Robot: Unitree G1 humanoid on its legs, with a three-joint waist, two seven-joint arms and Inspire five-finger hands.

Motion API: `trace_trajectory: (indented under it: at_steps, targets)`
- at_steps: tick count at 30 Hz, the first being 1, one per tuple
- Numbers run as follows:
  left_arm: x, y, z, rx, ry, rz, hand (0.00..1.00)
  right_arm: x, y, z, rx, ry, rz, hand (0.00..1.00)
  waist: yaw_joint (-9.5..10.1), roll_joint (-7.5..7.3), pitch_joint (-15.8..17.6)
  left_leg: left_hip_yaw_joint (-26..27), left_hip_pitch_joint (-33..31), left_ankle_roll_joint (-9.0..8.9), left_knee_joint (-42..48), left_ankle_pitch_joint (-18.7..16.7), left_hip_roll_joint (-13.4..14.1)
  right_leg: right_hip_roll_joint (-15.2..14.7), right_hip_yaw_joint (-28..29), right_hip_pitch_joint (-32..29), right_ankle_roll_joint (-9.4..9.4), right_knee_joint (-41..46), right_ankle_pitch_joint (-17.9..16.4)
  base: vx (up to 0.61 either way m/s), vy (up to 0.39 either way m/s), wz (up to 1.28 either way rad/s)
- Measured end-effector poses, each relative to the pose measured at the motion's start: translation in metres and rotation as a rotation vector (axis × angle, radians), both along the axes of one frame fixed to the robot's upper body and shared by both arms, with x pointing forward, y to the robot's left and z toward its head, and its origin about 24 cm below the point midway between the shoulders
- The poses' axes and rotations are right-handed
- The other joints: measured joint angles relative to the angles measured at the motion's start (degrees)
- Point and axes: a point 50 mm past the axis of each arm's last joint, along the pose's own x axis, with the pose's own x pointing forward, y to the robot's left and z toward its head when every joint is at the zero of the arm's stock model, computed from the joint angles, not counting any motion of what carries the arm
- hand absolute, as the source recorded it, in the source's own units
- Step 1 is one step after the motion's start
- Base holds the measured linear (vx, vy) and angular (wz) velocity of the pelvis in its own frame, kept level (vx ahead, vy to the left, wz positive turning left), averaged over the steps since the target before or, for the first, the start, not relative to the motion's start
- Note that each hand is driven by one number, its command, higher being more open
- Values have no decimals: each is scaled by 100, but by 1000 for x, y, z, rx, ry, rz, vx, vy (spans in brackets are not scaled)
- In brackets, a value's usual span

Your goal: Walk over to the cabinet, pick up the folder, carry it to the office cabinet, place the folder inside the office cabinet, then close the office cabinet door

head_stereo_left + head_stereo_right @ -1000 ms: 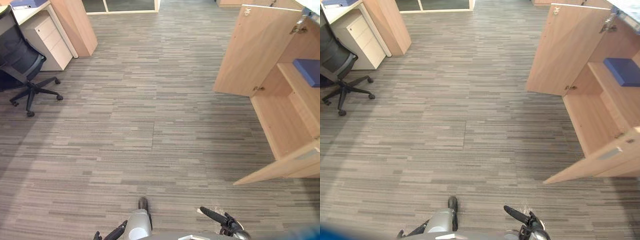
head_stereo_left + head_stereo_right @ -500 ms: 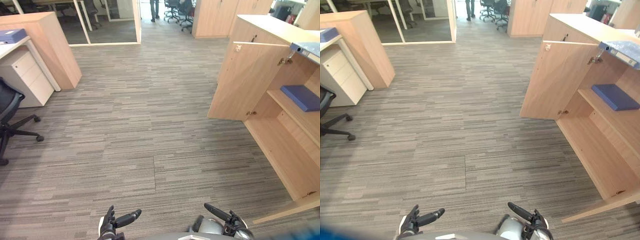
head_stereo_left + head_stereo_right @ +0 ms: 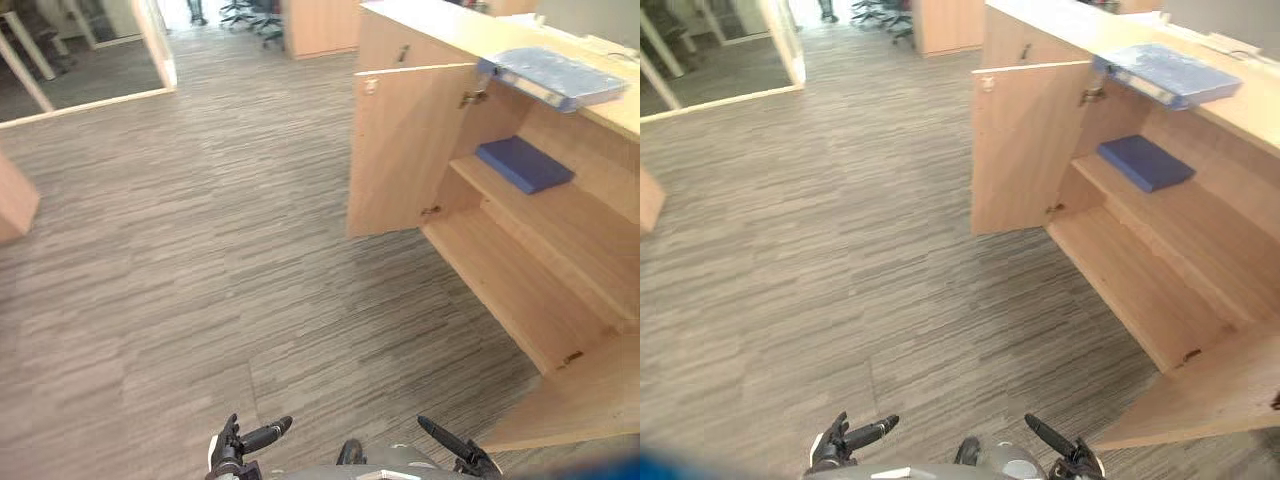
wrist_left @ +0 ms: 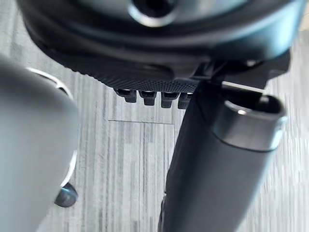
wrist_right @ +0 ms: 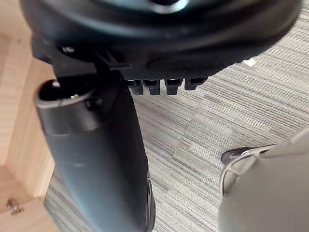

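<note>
Cabinet door [image 3: 405, 150] open; folder [image 3: 523, 163] shelved; binder [image 3: 555, 75] atop.

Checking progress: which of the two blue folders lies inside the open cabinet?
The darker blue folder, flat on the shelf; the paler folder lies on the cabinet top.

left hand [image 3: 232, 452], right hand [image 3: 462, 457]: matte black, textured palms

no text, label, number or sign is legible; the folder [image 3: 556, 74], upper right, on the office cabinet [image 3: 409, 150], shows none.
</note>
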Motion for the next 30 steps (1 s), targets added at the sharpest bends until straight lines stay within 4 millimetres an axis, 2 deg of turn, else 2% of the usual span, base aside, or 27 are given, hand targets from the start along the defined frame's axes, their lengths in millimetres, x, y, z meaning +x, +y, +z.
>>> trace_trajectory:
  at_steps: [1, 3, 4, 5, 6, 7, 8, 9, 10, 11, 12, 14, 15, 16, 17, 18, 19, 20, 21, 22, 23, 24, 26, 27, 28, 29, 30]
  targets:
    - [1, 2, 1, 2, -4, 14, 100, -6, 1, -2, 11, 20, -12, 100, 14, -64, 32, 93, -159, 37, 132, -137, 38, 49, 161, 222, -72, -140, 40, 473, -81, -94]
    - [5, 7, 3, 14, -27, 37, 100, -10, 3, -3, 24, 43, -16, 100, 81, -182, 102, 155, -571, 111, 10, -442, -121, 56, 544, 614, -99, -391, 63, 407, -38, -99]
    - [9, 12, 6, 28, -51, 54, 100, -10, 4, -4, 30, 46, -23, 100, 185, -285, 162, 58, -820, 192, -323, -649, -347, -21, 791, 783, -71, -410, 65, 400, -20, -121]
    - [12, 14, 8, 36, -71, 69, 100, -8, 4, -3, 32, 38, -30, 100, 230, -266, 189, -227, -1150, 258, -806, -766, -518, -11, 1043, 813, 121, -225, 62, 354, -2, -121]
    - [12, 14, 9, 37, -75, 75, 100, -6, 4, -3, 33, 33, -31, 100, 264, -260, 192, -428, -1294, 278, -1120, -791, -612, 6, 1182, 842, 175, -182, 56, 314, 32, -114]
    - [13, 14, 9, 36, -87, 100, 100, -3, 6, -3, 32, 22, -29, 100, 333, -313, 194, -900, -1477, 278, -2024, -790, -819, 41, 1474, 1019, 177, -358, 55, 214, 44, -90]
    - [13, 14, 9, 36, -91, 118, 100, -2, 7, -2, 31, 15, -28, 100, 346, -311, 192, -1196, -1556, 284, -2491, -781, -902, 82, 1592, 1119, 177, -497, 54, 303, 64, -122]
    - [13, 12, 9, 24, -99, 171, 100, 5, 10, -1, 26, -12, 0, 100, 374, -277, 188, -1791, -1726, 295, -3266, -693, -1000, 172, 1837, 1309, 169, -774, 14, 345, 93, -129]
    - [13, 9, 9, 13, -105, 221, 100, 11, 12, 1, 12, -39, 43, 100, 433, -233, 185, -2305, -1865, 278, -3745, -537, -1025, 232, 2006, 1444, 23, -948, -82, 364, 113, -123]
    - [12, 7, 8, 3, -104, 242, 100, 12, 12, 2, 8, -46, 47, 100, 432, -194, 180, -2516, -1925, 236, -3894, -459, -1035, 272, 2094, 1512, -2, -966, -103, 394, 154, -101]
    - [11, 7, 8, -2, -104, 260, 100, 10, 13, 2, 7, -44, 52, 100, 455, -197, 156, -2747, -1978, 200, -4008, -252, -1122, 269, 2216, 1637, 92, -962, -183, 427, 181, -78]
    - [7, 7, 7, -2, -97, 271, 100, 5, 14, 3, -4, -44, 72, 100, 495, -189, 14, -2638, -2044, 327, -4001, 227, -1285, 203, 2409, 1732, 295, -886, -302, 466, 203, -81]
    - [5, 7, 6, -4, -91, 292, 100, 6, 20, 2, 8, -51, 78, 100, 560, -217, -89, -2513, -1999, 245, -3954, 491, -1307, 92, 2524, 1698, 492, -670, -416, 491, 215, -84]
    - [5, 12, 7, 9, -91, 291, 100, 8, 27, 2, 26, -60, 84, 100, 567, -376, -166, -2202, -1825, 380, -4074, 416, -1315, -125, 2562, 1438, 685, -165, -530, 473, 213, -85]
    - [4, 13, 7, 10, -91, 293, 100, 9, 29, 2, 31, -67, 87, 100, 574, -401, -186, -2062, -1750, 441, -4112, 370, -1317, -196, 2556, 1262, 745, 211, -566, 477, 256, -77]
    - [4, 13, 7, 10, -87, 294, 100, 12, 29, 3, 32, -80, 87, 100, 595, -421, -181, -1793, -1513, 558, -4176, 251, -1330, -373, 2524, 863, 763, 1250, -583, 423, 286, -94]
    - [5, 14, 7, 13, -84, 297, 100, 15, 29, 5, 29, -92, 88, 100, 640, -486, -166, -1504, -1155, 663, -4313, 158, -1408, -667, 2499, 270, 657, 2746, -484, 495, 333, -113]
    - [4, 16, 7, 19, -77, 296, 100, 18, 28, 6, 22, -103, 101, 100, 621, -527, -162, -1271, -810, 792, -4438, 40, -1569, -1132, 2326, -289, 391, 4087, -266, 359, 237, -89]
    - [3, 16, 7, 19, -74, 295, 100, 18, 27, 6, 18, -104, 107, 100, 595, -548, -173, -1177, -659, 864, -4459, -9, -1638, -1421, 2134, -426, 339, 4422, -304, 350, 200, -59]
    - [7, 13, 7, 11, -81, 290, 100, 17, 25, 7, 10, -105, 124, 100, 576, -508, -168, -1068, -382, 944, -4512, -81, -1686, -1959, 1685, -592, 294, 4649, -358, 284, 175, -36]
    - [13, 11, 9, 8, -99, 280, 100, 16, 20, 8, -6, -110, 106, 100, 540, -411, -186, -976, -179, 958, -4658, -151, -1643, -2348, 1231, -748, 345, 4542, -349, 256, 150, -31]
    - [15, 11, 10, 9, -109, 278, 100, 15, 19, 8, -13, -111, 100, 100, 521, -380, -208, -922, -74, 920, -4747, -237, -1568, -2458, 1017, -822, 445, 4429, -380, 174, 88, -29]
    - [15, 16, 11, 27, -113, 275, 100, 15, 20, 8, -22, -110, 97, 100, 504, -398, -216, -594, 231, 761, -4946, -395, -1275, -2492, 618, -1125, 963, 3791, -562, 205, -18, -66]
    - [11, 16, 10, 27, -100, 271, 100, 15, 19, 8, -23, -107, 96, 100, 489, -378, -217, -509, 328, 709, -5011, -420, -1191, -2400, 524, -1173, 1011, 3480, -584, 259, -100, -94]
    - [6, 15, 7, 25, -76, 260, 100, 19, 19, 8, -20, -120, 98, 100, 427, -346, -197, -362, 470, 590, -5069, -516, -1011, -2173, 410, -1212, 1054, 2741, -564, 247, -169, -73]
    - [4, 11, 5, 16, -54, 243, 100, 19, 19, 8, -18, -117, 95, 100, 387, -369, -173, -292, 619, 461, -5136, -608, -916, -1981, 355, -1195, 1067, 1945, -249, 333, -270, -54]
    - [1, 7, 2, 1, -30, 231, 100, 18, 14, 8, -20, -110, 75, 100, 339, -275, -164, -282, 720, 378, -5215, -635, -792, -1772, 274, -1008, 870, 1761, -147, 292, -233, -23]
